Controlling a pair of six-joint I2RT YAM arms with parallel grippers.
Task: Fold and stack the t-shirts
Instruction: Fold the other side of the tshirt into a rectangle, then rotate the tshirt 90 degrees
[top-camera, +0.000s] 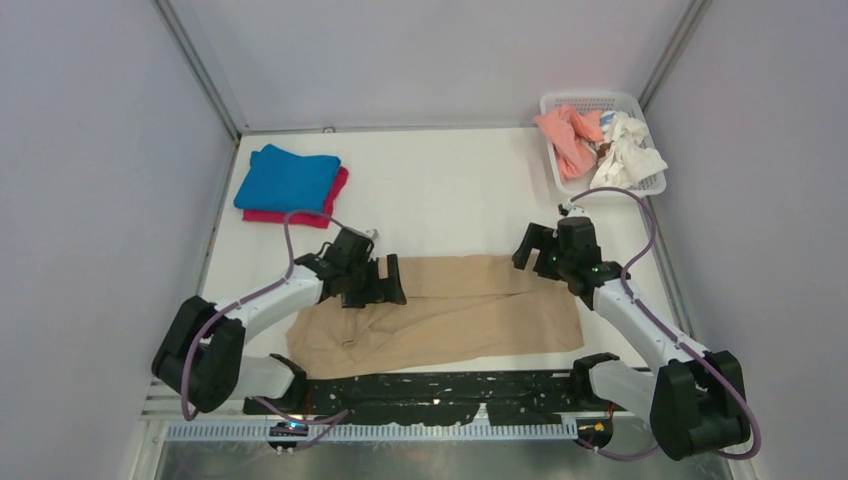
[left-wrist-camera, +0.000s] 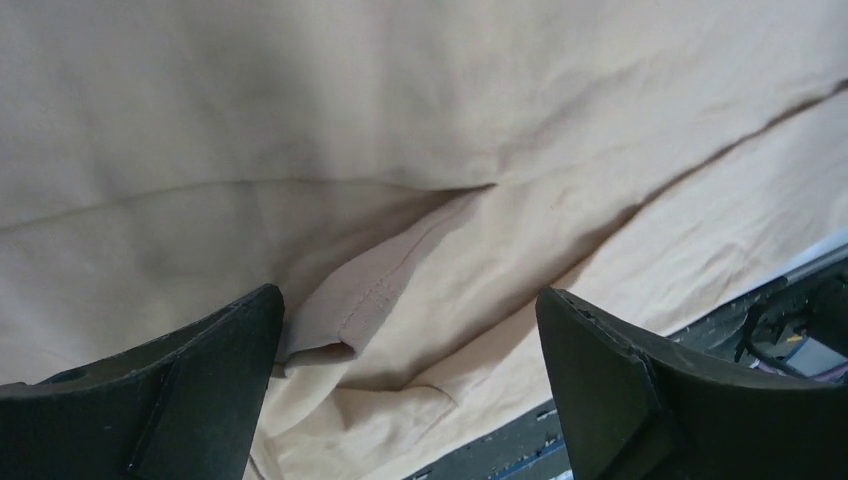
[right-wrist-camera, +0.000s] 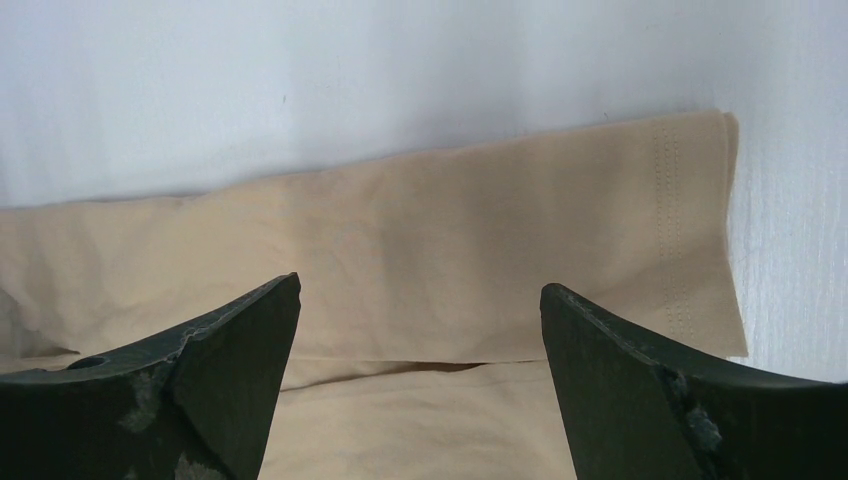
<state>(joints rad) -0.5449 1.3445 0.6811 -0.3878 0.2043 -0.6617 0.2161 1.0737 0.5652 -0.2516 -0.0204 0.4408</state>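
The tan t-shirt (top-camera: 450, 312) lies flat across the near middle of the table, its far edge folded over toward the middle. My left gripper (top-camera: 383, 281) hovers open over its left end; the left wrist view shows a sleeve hem (left-wrist-camera: 375, 295) between the open fingers. My right gripper (top-camera: 537, 252) hovers open over the shirt's far right corner; the right wrist view shows the folded flap (right-wrist-camera: 480, 250). A folded bright blue t-shirt (top-camera: 288, 178) lies on a magenta-pink t-shirt (top-camera: 338, 195) at the far left. A salmon-pink t-shirt (top-camera: 568, 135) and a white t-shirt (top-camera: 628, 152) are crumpled in the basket.
A white mesh basket (top-camera: 592, 102) stands at the far right corner. A black strip (top-camera: 440, 385) runs along the table's near edge, also seen in the left wrist view (left-wrist-camera: 620, 410). Grey walls close in the table on three sides.
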